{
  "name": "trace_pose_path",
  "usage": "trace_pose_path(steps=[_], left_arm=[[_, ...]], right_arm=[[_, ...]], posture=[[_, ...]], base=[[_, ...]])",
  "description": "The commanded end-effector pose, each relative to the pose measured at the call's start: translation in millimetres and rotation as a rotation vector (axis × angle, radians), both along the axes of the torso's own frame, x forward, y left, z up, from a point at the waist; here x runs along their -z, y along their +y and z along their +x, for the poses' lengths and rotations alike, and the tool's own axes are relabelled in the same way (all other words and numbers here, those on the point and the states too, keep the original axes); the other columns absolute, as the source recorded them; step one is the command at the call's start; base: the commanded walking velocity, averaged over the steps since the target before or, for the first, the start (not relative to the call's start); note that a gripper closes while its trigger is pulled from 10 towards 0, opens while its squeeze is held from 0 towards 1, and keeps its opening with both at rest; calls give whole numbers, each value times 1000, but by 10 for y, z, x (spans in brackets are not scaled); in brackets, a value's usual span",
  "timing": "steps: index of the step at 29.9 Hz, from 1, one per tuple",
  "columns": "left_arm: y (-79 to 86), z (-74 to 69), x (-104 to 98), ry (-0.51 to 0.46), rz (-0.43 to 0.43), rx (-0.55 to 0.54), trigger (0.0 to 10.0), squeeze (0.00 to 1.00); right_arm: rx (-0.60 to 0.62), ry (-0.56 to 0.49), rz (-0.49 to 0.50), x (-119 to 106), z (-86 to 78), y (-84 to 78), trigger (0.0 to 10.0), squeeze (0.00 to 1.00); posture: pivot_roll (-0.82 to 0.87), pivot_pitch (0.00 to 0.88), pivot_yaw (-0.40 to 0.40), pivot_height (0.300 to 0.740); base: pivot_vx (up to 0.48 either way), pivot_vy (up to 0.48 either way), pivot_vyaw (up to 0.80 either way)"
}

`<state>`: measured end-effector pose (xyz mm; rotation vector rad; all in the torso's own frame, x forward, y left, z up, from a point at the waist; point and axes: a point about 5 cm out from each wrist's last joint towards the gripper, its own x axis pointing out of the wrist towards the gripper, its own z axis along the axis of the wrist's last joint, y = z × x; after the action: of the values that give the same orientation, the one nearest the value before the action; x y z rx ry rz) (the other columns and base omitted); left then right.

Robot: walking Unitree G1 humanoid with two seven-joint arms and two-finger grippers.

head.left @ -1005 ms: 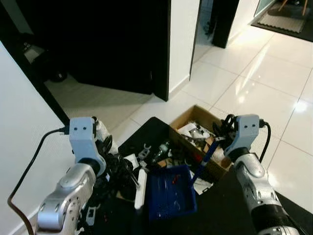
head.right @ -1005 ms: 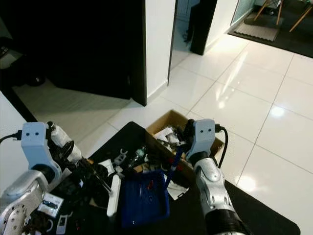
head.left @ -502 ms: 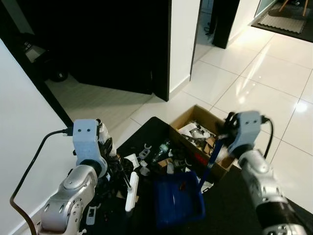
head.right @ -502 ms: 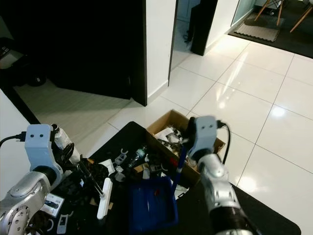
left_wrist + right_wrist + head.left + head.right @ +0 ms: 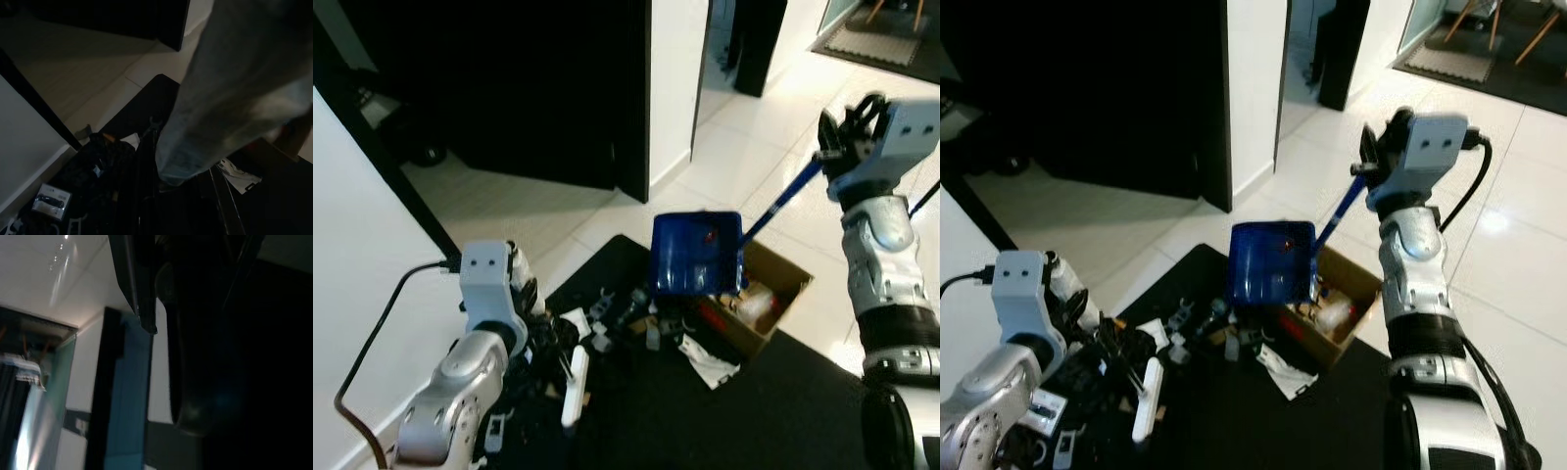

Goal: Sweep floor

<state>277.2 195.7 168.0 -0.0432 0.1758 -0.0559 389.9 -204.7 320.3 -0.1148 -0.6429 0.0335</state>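
Dustpan [image 5: 697,253], blue and tipped up on edge, hangs in the air above the open cardboard box [image 5: 773,294], just right of the middle of our view; a small red scrap clings to its inner face. We go left to right. At nine o'clock a white wall panel [image 5: 362,284] meets the pale tiled floor [image 5: 754,147]. At seven o'clock our left gripper [image 5: 543,333] sits low over a heap of dark litter [image 5: 533,343] on the black mat [image 5: 724,411]; we cannot tell whether its fingers are parted or closed, since the wrist view is dark and largely covered by a blurred grey shape. Just beside it lies a white brush head [image 5: 575,387] on a thin dark stick. At six o'clock small clips and a crumpled white paper [image 5: 710,360] are scattered on the mat, a little short of the near wall of the box. The box holds a pale plastic bottle [image 5: 759,305] and a red piece. At two o'clock our right gripper [image 5: 842,137] is raised high, clenched around the dustpan's blue handle [image 5: 788,194], which slants down to the pan. We can read no writing or brand on anything.
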Motion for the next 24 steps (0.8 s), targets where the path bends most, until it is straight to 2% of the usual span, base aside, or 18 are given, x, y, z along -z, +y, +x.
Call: trace_pose_path(steps=[1, 3, 5, 8, 9, 11, 14, 18, 23, 24], left_arm=[[40, -45, -47, -28, 22, -13, 10000, 0], [64, -86, -42, -26, 26, -25, 10000, 0], [64, -86, -42, -26, 26, -25, 10000, 0], [86, -126, -25, -20, 29, -37, 10000, 0], [86, -126, -25, -20, 29, -37, 10000, 0], [93, -157, -12, -16, 31, -42, 10000, 0], [92, -164, -9, -15, 31, -42, 10000, 0], [76, -162, -4, -13, 32, -34, 10000, 0], [60, -168, 6, -10, 30, -26, 10000, 0], [53, -174, 16, -7, 28, -23, 10000, 0]], right_arm=[[11, -121, -111, -223, -43, 95, 10000, 0], [-2, -148, -233, -245, -30, 262, 10000, 0], [-2, -148, -233, -245, -30, 262, 10000, 0], [-29, -174, -306, -241, -29, 405, 10000, 0], [-29, -174, -306, -241, -29, 405, 10000, 0], [-46, -209, -374, -223, -37, 516, 10000, 0], [-54, -226, -405, -209, -44, 558, 10000, 0], [-58, -286, -549, -110, -61, 694, 10000, 0], [-62, -330, -616, -64, -89, 779, 10000, 0], [-48, -352, -657, -56, -100, 795, 10000, 0]], posture=[[180, 203, 56, 740], [193, 207, 50, 740], [193, 207, 50, 740], [205, 211, 45, 740], [205, 211, 45, 740], [209, 214, 43, 740], [209, 214, 44, 740], [204, 217, 47, 740], [202, 218, 50, 740], [201, 218, 50, 740]], base=[[0, 0, 0], [0, 0, 0], [0, 0, 0], [0, 0, 0], [0, 0, 0], [0, 0, 0], [0, 0, 0], [0, 0, 0], [0, 0, 0], [0, 0, 0]])
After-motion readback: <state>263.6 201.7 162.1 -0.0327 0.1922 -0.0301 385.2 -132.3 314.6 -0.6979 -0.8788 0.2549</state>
